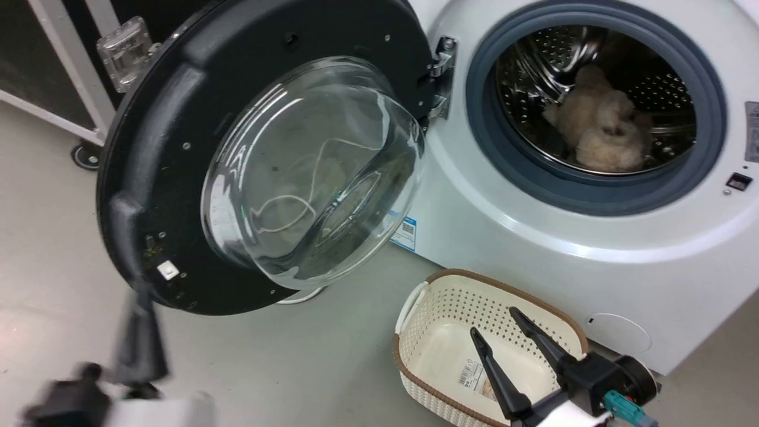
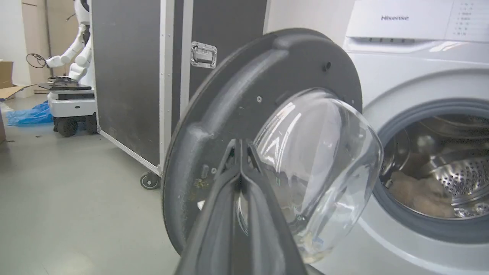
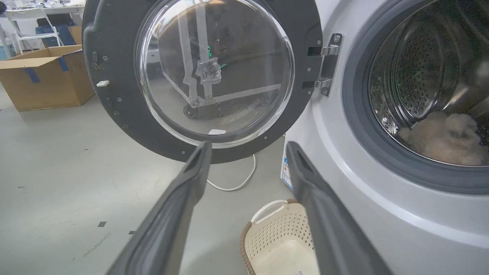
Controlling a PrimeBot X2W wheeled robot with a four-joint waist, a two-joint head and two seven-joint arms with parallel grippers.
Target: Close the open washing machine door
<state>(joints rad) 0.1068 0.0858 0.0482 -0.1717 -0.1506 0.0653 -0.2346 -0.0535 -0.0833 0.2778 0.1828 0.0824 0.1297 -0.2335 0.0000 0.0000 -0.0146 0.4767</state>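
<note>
Nothing is closed yet: the washing machine door (image 1: 172, 130) hangs wide open on its hinge (image 1: 442, 65) at the left edge of the washing machine (image 1: 504, 237) front. The left gripper (image 2: 240, 147), fingers pressed together and empty, points at the door's black rim; contact is unclear. The right gripper (image 1: 494, 321) gapes wide, empty, above the basket (image 1: 409, 308). The whole swing shut remains

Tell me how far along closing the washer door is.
Early stage. Done: the left gripper is shut and sits at the black rim of the washing machine door. In hand: lining up a push; contact is unclear. Left: the door stands wide open, well off the drum opening, so the whole swing remains. The right gripper is open above the basket.
</note>
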